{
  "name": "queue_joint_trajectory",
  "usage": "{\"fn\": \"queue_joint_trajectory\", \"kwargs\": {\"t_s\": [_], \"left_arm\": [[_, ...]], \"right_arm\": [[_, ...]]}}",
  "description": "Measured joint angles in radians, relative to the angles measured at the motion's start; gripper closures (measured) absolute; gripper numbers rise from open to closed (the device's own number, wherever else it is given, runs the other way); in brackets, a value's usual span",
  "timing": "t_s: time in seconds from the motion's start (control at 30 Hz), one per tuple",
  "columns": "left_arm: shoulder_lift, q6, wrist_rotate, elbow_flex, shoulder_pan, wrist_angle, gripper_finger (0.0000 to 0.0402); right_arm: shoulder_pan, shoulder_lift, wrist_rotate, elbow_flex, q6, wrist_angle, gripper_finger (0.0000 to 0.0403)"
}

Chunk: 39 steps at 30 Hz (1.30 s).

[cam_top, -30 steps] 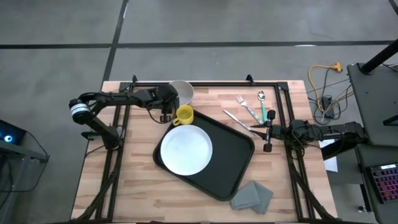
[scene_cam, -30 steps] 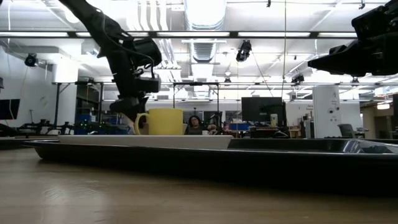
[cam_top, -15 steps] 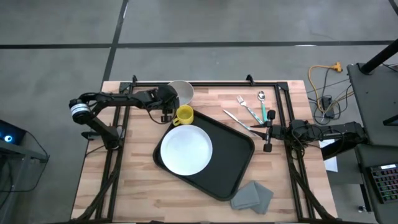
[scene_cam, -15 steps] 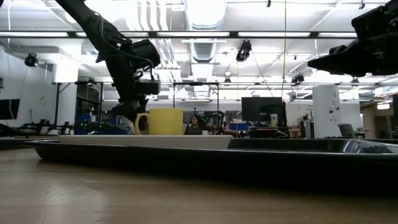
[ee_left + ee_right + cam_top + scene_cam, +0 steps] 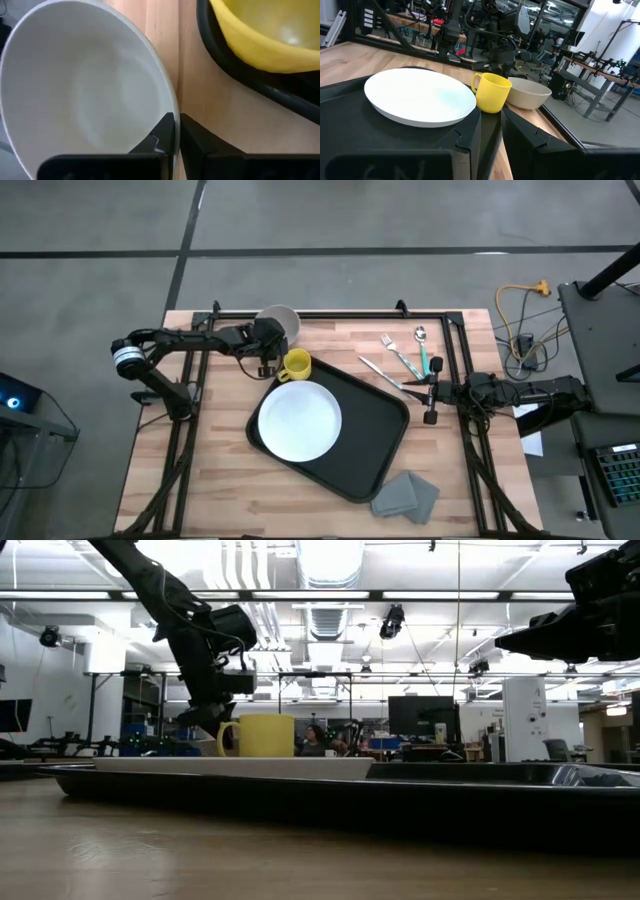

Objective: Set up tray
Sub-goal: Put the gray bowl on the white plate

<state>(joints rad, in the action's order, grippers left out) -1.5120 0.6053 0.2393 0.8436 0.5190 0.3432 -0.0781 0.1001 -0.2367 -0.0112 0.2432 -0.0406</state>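
The tray [image 5: 345, 435] lies at the middle of the counter [image 5: 215, 470], turned at an angle. A white plate [image 5: 298, 420] is already set on its left part, and a yellow mug [image 5: 296, 364] stands at its far left corner, apparently just on or against the rim. The setting is judged partly done.

Still off the tray are a white bowl [image 5: 280, 323] at the counter's far edge, the cutlery [image 5: 402, 358] lying on the wood past the tray's right corner, and a grey cloth [image 5: 406, 494] near the front right. These are presumably yet to be placed.

The left hand [image 5: 177, 131] is at the bowl, its fingers pressed together at the bowl's rim; a pinch on that rim is suggested, though it cannot be confirmed that the rim is actually caught. The right hand [image 5: 491, 131] waits at the counter's right edge beside the cutlery, its fingers narrowly parted and nothing seen between them.

The counter is of pale wooden planks framed by dark rails. Beyond it a large workshop is seen, with ceiling lights, benches, monitors and equipment; a person appears far in the background.
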Motion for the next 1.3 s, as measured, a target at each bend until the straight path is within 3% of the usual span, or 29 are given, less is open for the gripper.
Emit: {"fn": "queue_joint_trajectory", "kwargs": {"t_s": [0.2, 0.33, 0.73, 1.3], "left_arm": [[0.0, 0.001, 0.009, 0.004, -0.001, 0.003, 0.04], [0.0, 0.002, 0.068, 0.019, -0.001, 0.013, 0.04], [0.001, -0.034, 0.11, 0.139, -0.025, 0.148, 0.0401], [0.002, -0.172, 0.155, 0.371, -0.259, 0.423, 0.0401]], "right_arm": [[0.0, 0.0, 0.0, 0.0, 0.0, 0.0, 0.0335], [0.0, 0.0, 0.0, 0.0, -0.004, 0.0, 0.0335], [0.0, 0.0, 0.0, 0.0, -0.004, 0.0, 0.0335], [0.0, 0.0, 0.0, 0.0, 0.0, 0.0, 0.0335]]}}
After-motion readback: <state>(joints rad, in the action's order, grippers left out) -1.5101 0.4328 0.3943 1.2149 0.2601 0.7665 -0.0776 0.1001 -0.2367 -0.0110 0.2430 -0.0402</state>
